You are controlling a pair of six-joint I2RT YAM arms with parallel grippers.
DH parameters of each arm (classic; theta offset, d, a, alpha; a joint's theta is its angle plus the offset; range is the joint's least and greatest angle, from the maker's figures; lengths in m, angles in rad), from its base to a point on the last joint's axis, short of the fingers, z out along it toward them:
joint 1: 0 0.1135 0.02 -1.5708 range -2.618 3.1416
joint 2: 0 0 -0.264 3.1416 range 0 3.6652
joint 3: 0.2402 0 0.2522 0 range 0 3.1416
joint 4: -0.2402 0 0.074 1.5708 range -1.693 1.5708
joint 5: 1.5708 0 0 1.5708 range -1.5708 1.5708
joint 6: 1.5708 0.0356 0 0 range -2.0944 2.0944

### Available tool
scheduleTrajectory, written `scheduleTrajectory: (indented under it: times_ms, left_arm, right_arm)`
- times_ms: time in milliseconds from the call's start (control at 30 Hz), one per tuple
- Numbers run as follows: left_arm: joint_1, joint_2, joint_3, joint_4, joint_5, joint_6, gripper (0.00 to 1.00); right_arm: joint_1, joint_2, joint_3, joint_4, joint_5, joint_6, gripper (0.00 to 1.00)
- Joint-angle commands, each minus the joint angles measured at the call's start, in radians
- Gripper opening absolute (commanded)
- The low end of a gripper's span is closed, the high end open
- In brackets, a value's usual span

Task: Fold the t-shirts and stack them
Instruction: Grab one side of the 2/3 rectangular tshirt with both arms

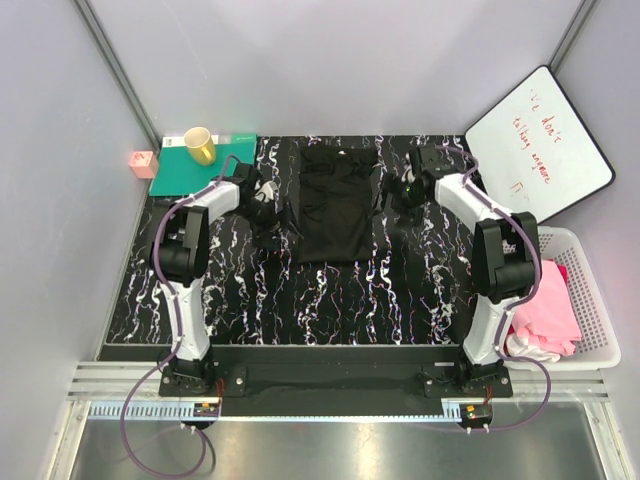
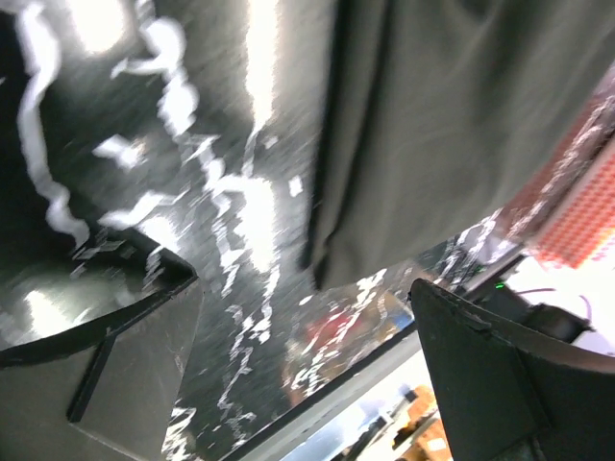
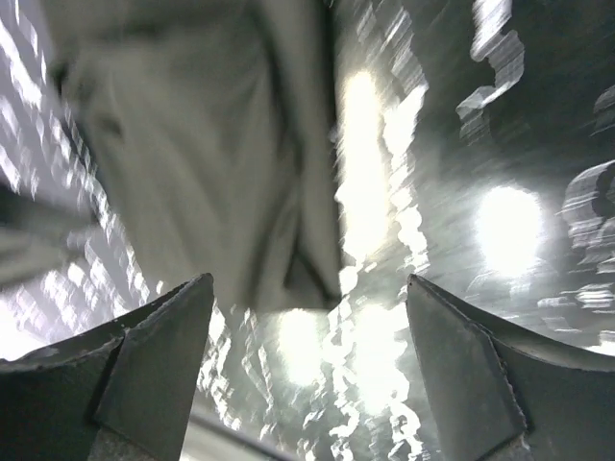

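Note:
A black t-shirt (image 1: 335, 200) lies folded into a long strip in the middle of the marbled table (image 1: 330, 300). My left gripper (image 1: 264, 200) hovers just off its left edge, open and holding nothing. In the left wrist view the shirt (image 2: 452, 115) fills the upper right, beyond the open gripper (image 2: 303, 298). On the other side, my right gripper (image 1: 407, 190) stands open beside the shirt's right edge. The right wrist view shows a shirt corner (image 3: 211, 163) ahead of the open gripper (image 3: 307, 288), with only tabletop between the fingers. Pink and white t-shirts (image 1: 548, 315) lie in a basket.
A white mesh basket (image 1: 590, 270) stands off the table's right edge. A whiteboard (image 1: 540, 145) leans at the back right. At the back left, a teal mat (image 1: 180, 170) carries a yellow cup (image 1: 200, 145), with a small pink block (image 1: 142, 163) beside it.

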Motion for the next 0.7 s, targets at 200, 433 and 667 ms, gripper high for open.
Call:
scheduleTrajectory:
  times_ms: [200,433,667]
  left_arm:
    - [-0.087,0.111,0.067,0.094,0.001,-0.119,0.99]
    - [-0.094,0.116,0.025,0.095,-0.022,-0.152,0.88]
    - [-0.094,0.081,-0.059,0.083,-0.117,-0.178,0.93]
  right_arm:
    - [0.019,-0.005,-0.185,0.130,-0.308,0.096,0.91]
    - [0.019,0.016,-0.219,0.115,-0.354,0.128,0.86]
    - [0.021,0.059,-0.227,0.040,-0.348,0.116,0.83]
